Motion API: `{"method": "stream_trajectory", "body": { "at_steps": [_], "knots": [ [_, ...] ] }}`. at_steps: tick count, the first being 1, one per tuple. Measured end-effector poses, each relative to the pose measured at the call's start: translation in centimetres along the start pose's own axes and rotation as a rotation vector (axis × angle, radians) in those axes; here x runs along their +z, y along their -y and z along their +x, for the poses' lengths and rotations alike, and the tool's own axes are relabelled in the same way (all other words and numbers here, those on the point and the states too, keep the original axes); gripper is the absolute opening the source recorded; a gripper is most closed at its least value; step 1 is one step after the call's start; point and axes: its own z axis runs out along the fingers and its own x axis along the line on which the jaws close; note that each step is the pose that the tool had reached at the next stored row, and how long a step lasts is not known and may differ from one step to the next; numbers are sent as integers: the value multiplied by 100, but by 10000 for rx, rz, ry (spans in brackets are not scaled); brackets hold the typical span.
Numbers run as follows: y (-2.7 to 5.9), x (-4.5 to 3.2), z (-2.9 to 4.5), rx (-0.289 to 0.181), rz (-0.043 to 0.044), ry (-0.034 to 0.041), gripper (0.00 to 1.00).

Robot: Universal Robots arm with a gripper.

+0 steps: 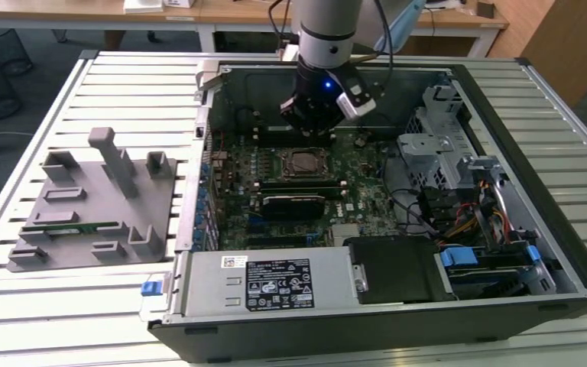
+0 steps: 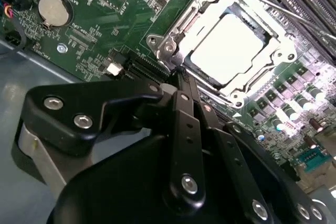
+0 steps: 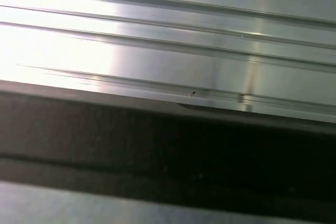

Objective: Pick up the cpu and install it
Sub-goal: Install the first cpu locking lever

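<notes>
Case: an open black desktop computer case point(image 1: 538, 252) is laid on a slatted metal table point(image 1: 59, 306).
Board: a green motherboard point(image 1: 360, 180) is seen inside it.
Gripper: the black gripper point(image 2: 181, 77) is pressed together, empty, just beside the socket.
Cpu: the shiny silver square cpu point(image 2: 228, 51) is seated in the metal socket frame point(image 2: 173, 40).

One cpu point(image 2: 231, 45), one computer case point(image 1: 569, 260), seemingly one memory stick point(image 1: 69, 227).
</notes>
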Motion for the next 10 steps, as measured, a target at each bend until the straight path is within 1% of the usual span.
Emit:
{"method": "stream_trajectory", "body": {
  "at_steps": [10],
  "knots": [
    [55, 0, 4, 0, 0, 0, 11]
  ]
}}
